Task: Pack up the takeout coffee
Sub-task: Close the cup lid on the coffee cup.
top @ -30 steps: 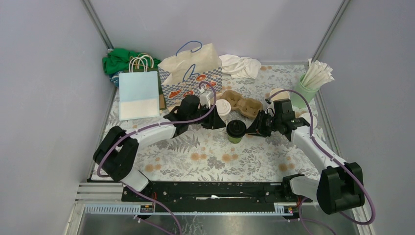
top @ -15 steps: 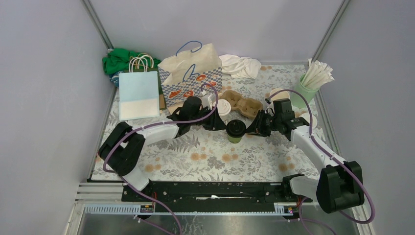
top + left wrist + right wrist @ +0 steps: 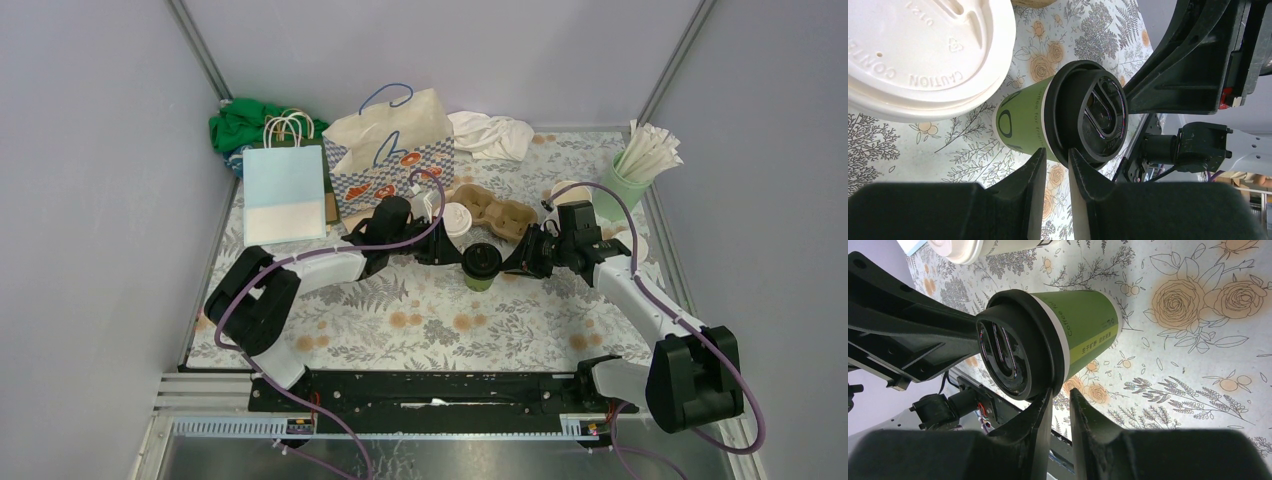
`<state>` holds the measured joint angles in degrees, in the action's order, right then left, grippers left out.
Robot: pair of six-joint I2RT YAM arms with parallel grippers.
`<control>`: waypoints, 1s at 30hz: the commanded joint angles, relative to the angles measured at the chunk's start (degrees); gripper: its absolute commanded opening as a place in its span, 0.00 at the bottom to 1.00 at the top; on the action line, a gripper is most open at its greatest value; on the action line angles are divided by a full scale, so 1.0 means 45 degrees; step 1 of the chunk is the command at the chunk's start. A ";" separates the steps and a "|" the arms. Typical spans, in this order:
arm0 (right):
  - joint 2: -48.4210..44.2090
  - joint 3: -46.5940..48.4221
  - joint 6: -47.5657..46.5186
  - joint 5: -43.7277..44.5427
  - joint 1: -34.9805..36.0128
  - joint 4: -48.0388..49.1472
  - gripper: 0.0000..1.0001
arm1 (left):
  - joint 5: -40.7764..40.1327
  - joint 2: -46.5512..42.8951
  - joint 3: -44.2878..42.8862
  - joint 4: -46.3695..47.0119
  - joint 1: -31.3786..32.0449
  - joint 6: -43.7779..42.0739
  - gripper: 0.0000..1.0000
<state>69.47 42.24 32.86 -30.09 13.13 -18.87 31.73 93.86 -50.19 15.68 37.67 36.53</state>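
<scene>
Green, black-lidded cup [image 3: 482, 268] stands between left fingers [image 3: 1032, 200] and right fingers [image 3: 1040, 440], both pairs almost pressed together.

Near cup [image 3: 482, 264]: you have it upright mid-tabletop [image 3: 440, 320], just in front of the carrier [image 3: 497, 212].
Left pincer [image 3: 1057, 156]: at the near cup's lid rim, on its left.
Right pincer [image 3: 1059, 392]: at the same rim, opposite side.
Far cup [image 3: 456, 220]: behind-left of the near cup, beside the carrier's left end.
Big bag [image 3: 390, 150]: behind the far cup.
Small bag [image 3: 285, 192]: left of the big bag.
Straw tumbler [image 3: 622, 185]: your far right edge.
Left cloth [image 3: 240, 122]: back-left corner.
Right cloth [image 3: 492, 134]: behind the carrier.
</scene>
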 commanded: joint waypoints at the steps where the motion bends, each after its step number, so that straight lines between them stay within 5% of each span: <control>1: -0.0103 0.0583 -0.0065 -0.0095 0.0110 -0.0159 0.27 | 0.0175 0.0106 -0.0074 0.0578 -0.0089 -0.0033 0.26; 30: 0.1361 0.1914 -0.0837 0.0379 0.0091 -0.0366 0.24 | 0.0352 0.0091 -0.0232 0.0294 -0.0114 -0.0208 0.24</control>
<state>74.83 48.71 30.22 -26.76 13.13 -21.85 32.21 93.93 -50.19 15.92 37.41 36.49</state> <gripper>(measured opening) 0.243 0.246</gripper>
